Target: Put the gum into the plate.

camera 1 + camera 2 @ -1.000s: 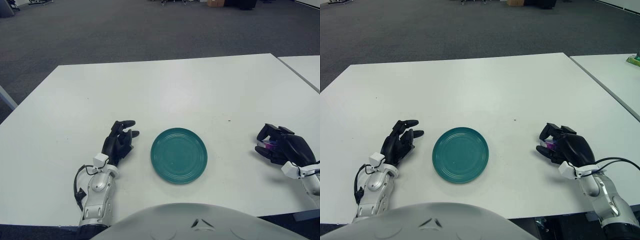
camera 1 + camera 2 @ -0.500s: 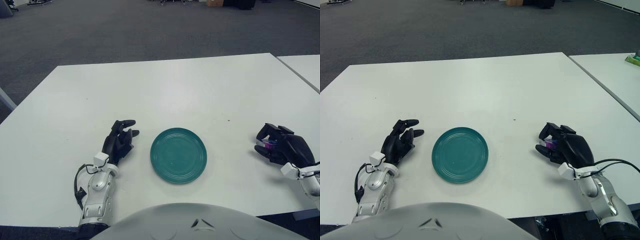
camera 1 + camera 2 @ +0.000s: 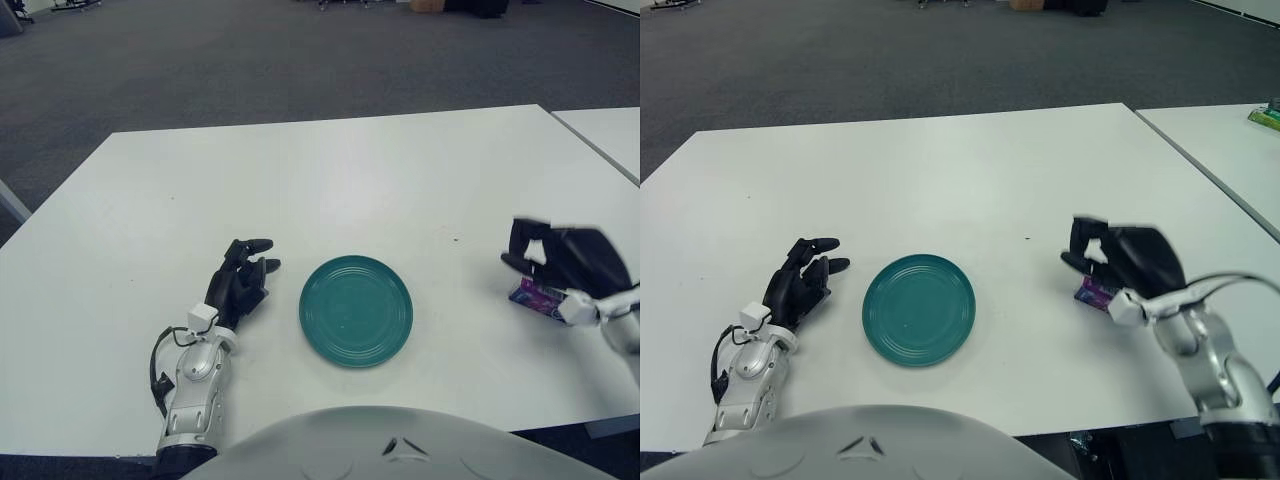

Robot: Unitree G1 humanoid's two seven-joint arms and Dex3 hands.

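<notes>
The gum is a small purple pack lying on the white table right of the teal plate. My right hand hovers just above the gum with its fingers nearly closed and nothing in them; the gum shows below its palm, also in the right eye view. My left hand is to the left of the plate, fingers relaxed and empty. The plate is empty.
The white table stretches far ahead of the plate. A second white table stands close on the right with a narrow gap between. Grey carpet lies beyond.
My right hand has lifted off the table and its fingers have come away from the gum, which stays where it was. The left hand and the plate have not moved.
</notes>
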